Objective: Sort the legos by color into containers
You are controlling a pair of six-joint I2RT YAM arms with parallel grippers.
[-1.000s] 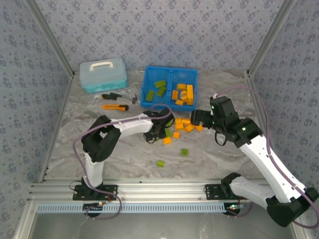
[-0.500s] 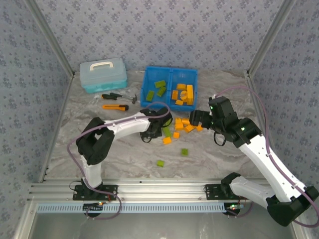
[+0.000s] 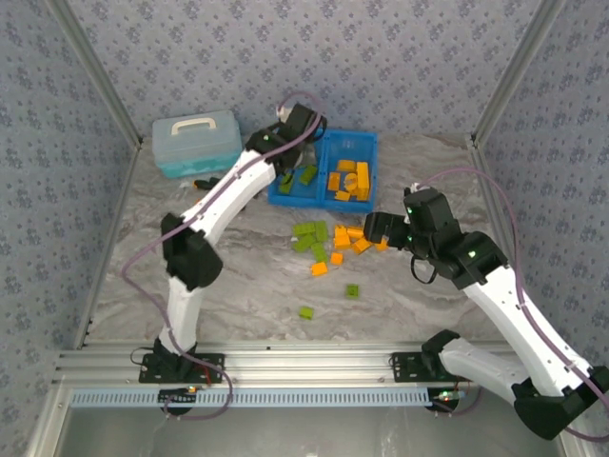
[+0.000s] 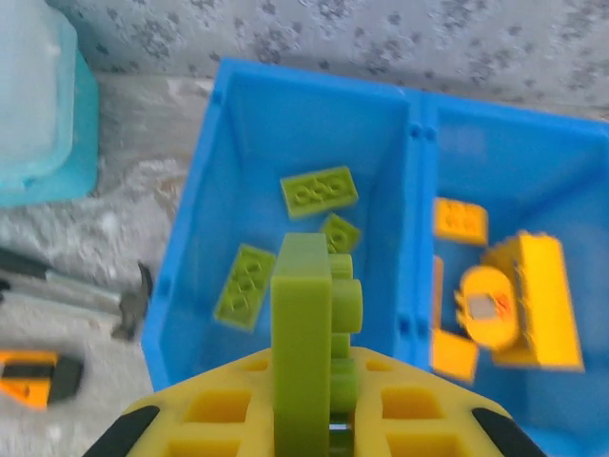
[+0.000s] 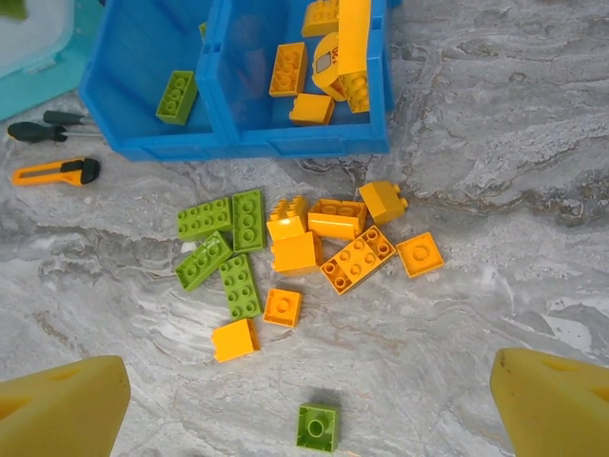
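Left gripper [image 4: 304, 409]: clamped on a green brick [image 4: 303, 324], held above the bin's [image 4: 187, 243] left half, where greens go.
Right gripper [image 3: 374, 228]: jaws apart, over loose bricks [image 5: 295, 252] near the bin.

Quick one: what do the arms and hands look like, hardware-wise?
Left arm and right arm: white tubular links, black joint housings, each trailing a purplish-grey cable. Small green lights glow on the right arm's black housings. Each hand's fingers are chunky yellow, with square recesses and black corners.
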